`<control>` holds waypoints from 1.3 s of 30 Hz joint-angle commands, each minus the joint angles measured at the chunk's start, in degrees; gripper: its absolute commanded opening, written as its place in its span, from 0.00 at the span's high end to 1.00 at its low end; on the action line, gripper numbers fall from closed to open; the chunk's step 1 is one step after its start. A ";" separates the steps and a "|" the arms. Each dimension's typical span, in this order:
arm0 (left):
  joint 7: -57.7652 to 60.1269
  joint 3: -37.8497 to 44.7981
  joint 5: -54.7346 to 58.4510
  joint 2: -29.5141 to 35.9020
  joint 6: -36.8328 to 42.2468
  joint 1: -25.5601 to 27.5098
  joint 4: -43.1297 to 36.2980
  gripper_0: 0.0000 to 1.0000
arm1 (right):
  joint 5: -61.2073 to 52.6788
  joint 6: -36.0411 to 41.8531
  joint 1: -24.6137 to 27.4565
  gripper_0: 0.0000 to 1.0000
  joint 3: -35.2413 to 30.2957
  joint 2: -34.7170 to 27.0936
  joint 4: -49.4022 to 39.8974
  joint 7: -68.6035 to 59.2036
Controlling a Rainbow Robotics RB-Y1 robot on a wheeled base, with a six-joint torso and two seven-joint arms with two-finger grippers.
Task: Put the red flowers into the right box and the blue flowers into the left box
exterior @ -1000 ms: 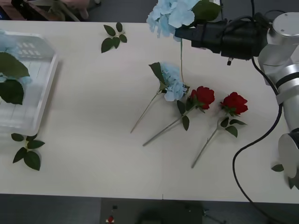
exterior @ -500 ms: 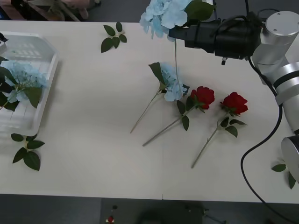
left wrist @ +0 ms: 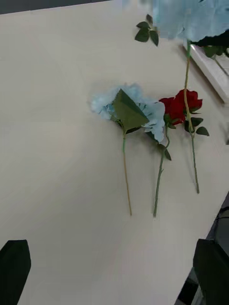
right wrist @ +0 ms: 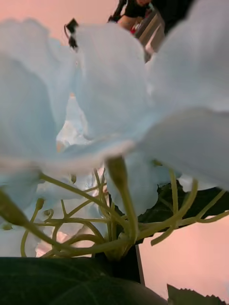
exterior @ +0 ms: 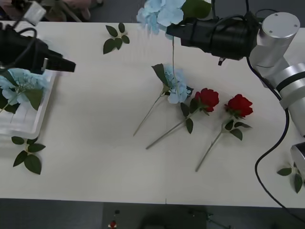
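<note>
My right gripper (exterior: 173, 30) is shut on a blue flower (exterior: 161, 11) and holds it high over the table's far side, its thin stem (exterior: 172, 55) hanging down. The pale petals (right wrist: 114, 95) sit close in front of the right wrist camera. A second blue flower (exterior: 174, 84) lies mid-table, beside two red flowers (exterior: 208, 98) (exterior: 239, 105). Another blue flower (exterior: 20, 82) rests in the left box (exterior: 49, 90). My left gripper (exterior: 66, 66) hovers open at that box's inner edge. The left wrist view has a pale rim of the right box (left wrist: 212, 71).
Loose green leaf sprigs lie at the far middle (exterior: 116, 37), below the left box (exterior: 26, 154) and at the right edge (exterior: 292, 176). The near half of the table (exterior: 95, 181) is mostly bare. A black cable (exterior: 267, 162) loops beside the right arm.
The right gripper has carried its blue flower leftwards. The left arm has come into view over the left box, where a blue flower now lies free.
</note>
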 commanded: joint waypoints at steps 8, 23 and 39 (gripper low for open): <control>-0.17 -4.70 -17.81 -32.44 -19.95 2.69 1.10 0.00 | -5.38 -5.47 -1.66 1.00 5.78 -3.95 -5.49 -1.71; -0.09 -13.92 -21.59 -38.42 -35.34 1.46 5.93 0.67 | -5.99 -8.29 -1.66 1.00 6.92 -3.78 -6.10 -2.24; 1.23 -14.63 -20.27 -38.07 -36.74 -0.74 6.20 1.00 | -5.99 -8.29 -1.66 1.00 6.92 -3.78 -6.19 -2.77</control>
